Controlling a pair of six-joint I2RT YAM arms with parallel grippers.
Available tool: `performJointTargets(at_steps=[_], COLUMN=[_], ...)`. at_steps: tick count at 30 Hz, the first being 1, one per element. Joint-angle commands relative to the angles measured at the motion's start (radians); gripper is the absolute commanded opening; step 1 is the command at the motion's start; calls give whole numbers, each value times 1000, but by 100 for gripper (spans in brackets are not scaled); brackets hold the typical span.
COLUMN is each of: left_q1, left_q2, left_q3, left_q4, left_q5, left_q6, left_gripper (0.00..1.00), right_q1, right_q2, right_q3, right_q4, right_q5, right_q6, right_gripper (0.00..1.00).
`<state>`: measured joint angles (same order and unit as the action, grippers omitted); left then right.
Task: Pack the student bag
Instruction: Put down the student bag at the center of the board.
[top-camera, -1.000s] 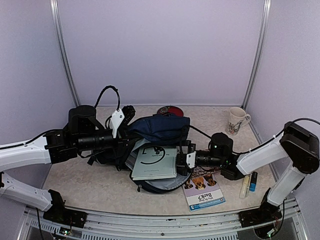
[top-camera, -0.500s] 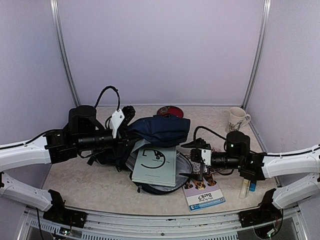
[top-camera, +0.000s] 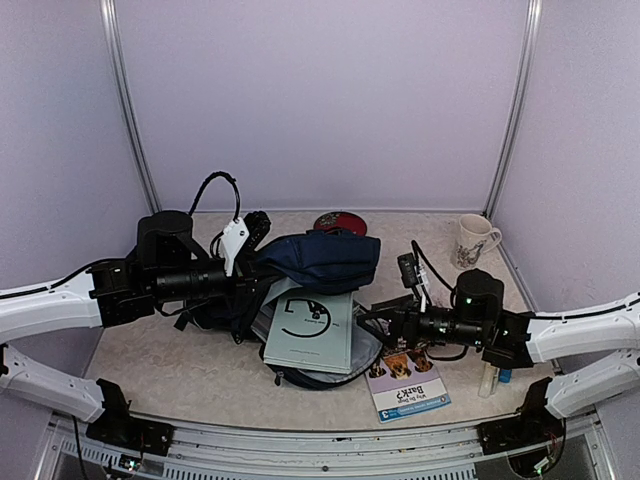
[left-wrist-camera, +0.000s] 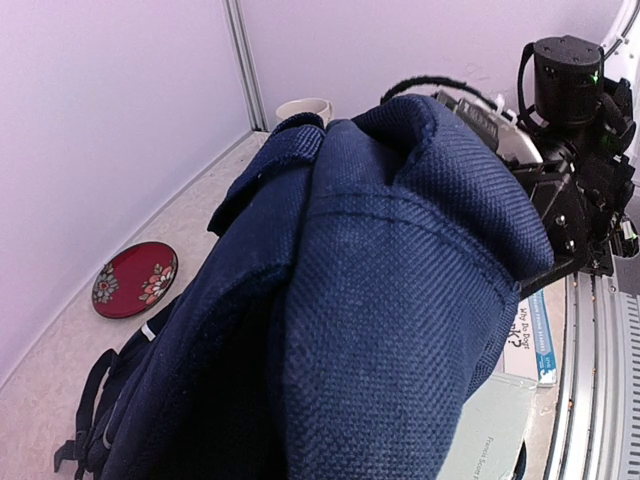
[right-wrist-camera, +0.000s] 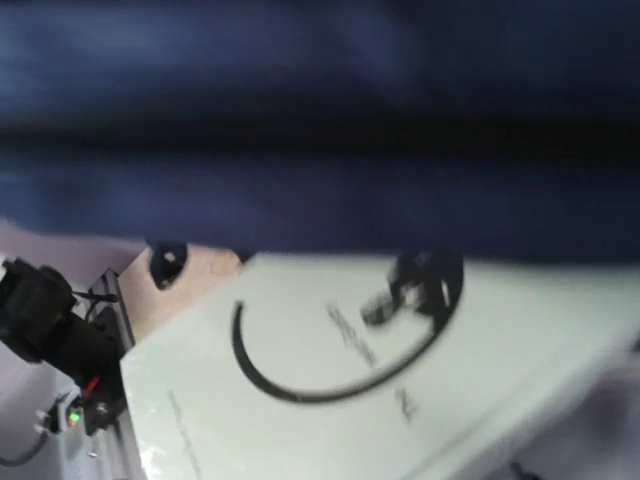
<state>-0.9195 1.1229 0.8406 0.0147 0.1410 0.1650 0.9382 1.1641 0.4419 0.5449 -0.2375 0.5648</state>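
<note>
At the middle of the desk (top-camera: 200, 380) the student bag (top-camera: 340, 262) lies open on its back, its upper flap (left-wrist-camera: 400, 300) lifted and bunched toward the left arm, with a pale book (top-camera: 310, 328) resting half inside the mouth and half over the lower rim. The left pincer (top-camera: 252, 266) has its fingers buried in the navy cloth and looks clamped on the flap, holding it clear of the opening. The right pincer (top-camera: 372, 318) sits just beside the book's right edge; it is wide open. The main risk is the book's corner catching on the bag's rim, so that a push slides the whole bag instead of seating the book. A weak hold on the flap could let it drop over the opening. The right arm hangs close above a dog booklet (top-camera: 408, 385), which could be dragged. A mug (top-camera: 474, 240) and a red plate (top-camera: 335, 221) stand well apart.
</note>
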Motion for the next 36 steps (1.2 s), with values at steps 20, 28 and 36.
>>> performJointTargets(at_steps=[20,28,36], left_q1=[2,-6,-27], left_q2=[-25,-29,-38], left_q3=[63,63,56], left_q4=[156,155,158], left_q5=[-21,-21,8], left_q6=[-2,2,30], left_gripper=[0,0,0], right_q1=[130,70,-58], right_q2=[309,274,256], right_q3=[147,99,197], right_q4=[-131,-68,-304], right_q5=[-73,-192,-321], right_q6=[407,522,433], right_gripper=[54,23,6])
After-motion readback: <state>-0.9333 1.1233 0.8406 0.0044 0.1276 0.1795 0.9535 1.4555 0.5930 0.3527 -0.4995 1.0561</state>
